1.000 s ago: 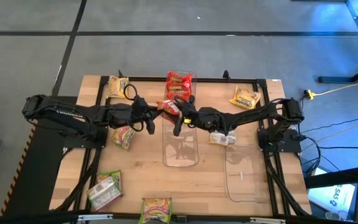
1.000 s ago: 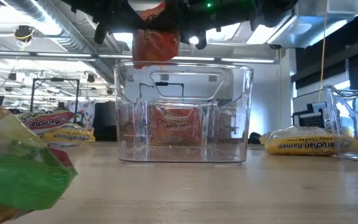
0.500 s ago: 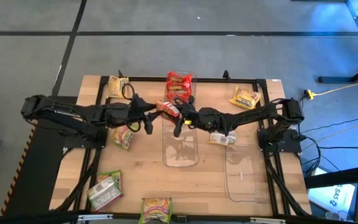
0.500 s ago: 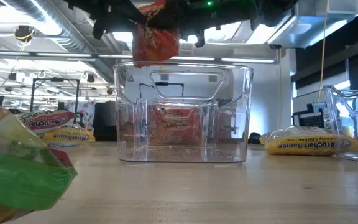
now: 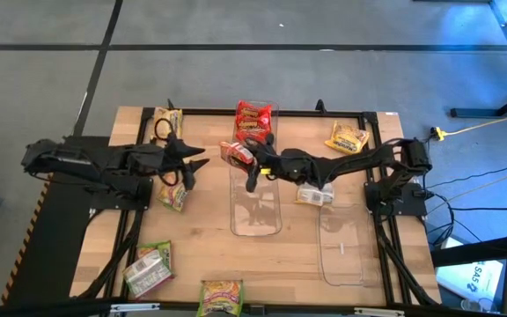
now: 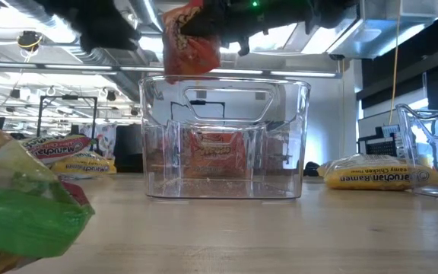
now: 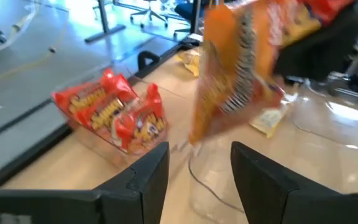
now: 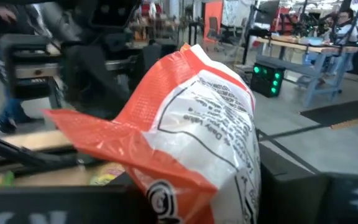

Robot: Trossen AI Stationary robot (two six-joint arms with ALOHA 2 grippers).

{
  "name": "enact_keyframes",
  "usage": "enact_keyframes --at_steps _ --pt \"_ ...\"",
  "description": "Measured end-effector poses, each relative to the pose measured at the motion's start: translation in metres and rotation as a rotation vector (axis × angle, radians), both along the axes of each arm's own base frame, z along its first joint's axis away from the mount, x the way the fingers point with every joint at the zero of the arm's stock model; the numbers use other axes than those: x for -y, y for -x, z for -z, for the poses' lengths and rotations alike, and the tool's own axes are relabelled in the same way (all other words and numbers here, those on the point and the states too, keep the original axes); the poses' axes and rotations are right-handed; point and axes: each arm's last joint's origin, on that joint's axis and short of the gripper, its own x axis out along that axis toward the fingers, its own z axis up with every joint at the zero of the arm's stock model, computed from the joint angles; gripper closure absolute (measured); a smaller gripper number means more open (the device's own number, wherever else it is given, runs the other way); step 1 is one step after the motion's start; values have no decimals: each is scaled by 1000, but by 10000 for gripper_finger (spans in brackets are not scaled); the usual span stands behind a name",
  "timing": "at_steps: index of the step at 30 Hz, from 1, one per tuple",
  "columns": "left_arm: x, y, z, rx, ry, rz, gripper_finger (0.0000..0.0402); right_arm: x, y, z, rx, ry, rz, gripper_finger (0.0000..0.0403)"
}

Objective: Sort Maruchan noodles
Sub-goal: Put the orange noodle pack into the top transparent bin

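Pale wooden tabletop (image 5: 192, 255) carries three clear bins and scattered crinkly packets. At its 12 o'clock area, the right gripper (image 5: 252, 158) pinches a red packet (image 5: 238, 153) above the middle clear bin (image 5: 255, 207), which already holds red packets (image 5: 253, 120). The left gripper (image 5: 192, 161), at 9 o'clock from the bin, has its fingers spread and empty. Best centre the floppy, slick wrapper over the rigid rim before letting go.

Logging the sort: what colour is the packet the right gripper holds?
Red-orange packet, clearest in the low view, above the clear bin.
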Motion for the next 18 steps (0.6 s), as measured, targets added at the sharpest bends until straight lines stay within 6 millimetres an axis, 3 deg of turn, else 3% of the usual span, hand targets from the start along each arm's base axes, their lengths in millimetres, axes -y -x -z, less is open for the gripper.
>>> enact_keyframes --at_steps 9,18 --pt "2 6 47 0 66 56 236 17 -12 -38 -300 59 3 281" --pt "2 8 63 -38 86 67 235 47 -1 -84 -543 31 -34 281"
